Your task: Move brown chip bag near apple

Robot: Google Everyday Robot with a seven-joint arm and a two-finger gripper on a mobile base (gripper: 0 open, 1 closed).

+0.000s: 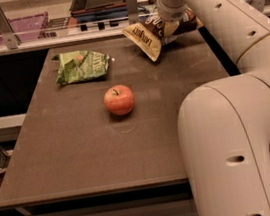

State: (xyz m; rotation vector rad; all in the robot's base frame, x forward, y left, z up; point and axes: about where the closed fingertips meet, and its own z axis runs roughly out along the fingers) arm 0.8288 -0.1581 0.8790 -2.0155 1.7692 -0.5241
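Observation:
The brown chip bag (pixel 147 38) lies tilted at the far right of the table, its cream-yellow end pointing toward me. My gripper (pixel 172 23) reaches down from the arm at the far right edge and is shut on the bag's middle. The wrist hides most of the fingers. The apple (pixel 119 99), red-orange with a short stem, stands near the middle of the table (pixel 81 153), well apart from the bag, to its front left.
A green chip bag (pixel 82 66) lies at the far left of the table. My arm's large white links (pixel 225 137) fill the right foreground. A rail with posts (pixel 131 2) and bins runs behind the table.

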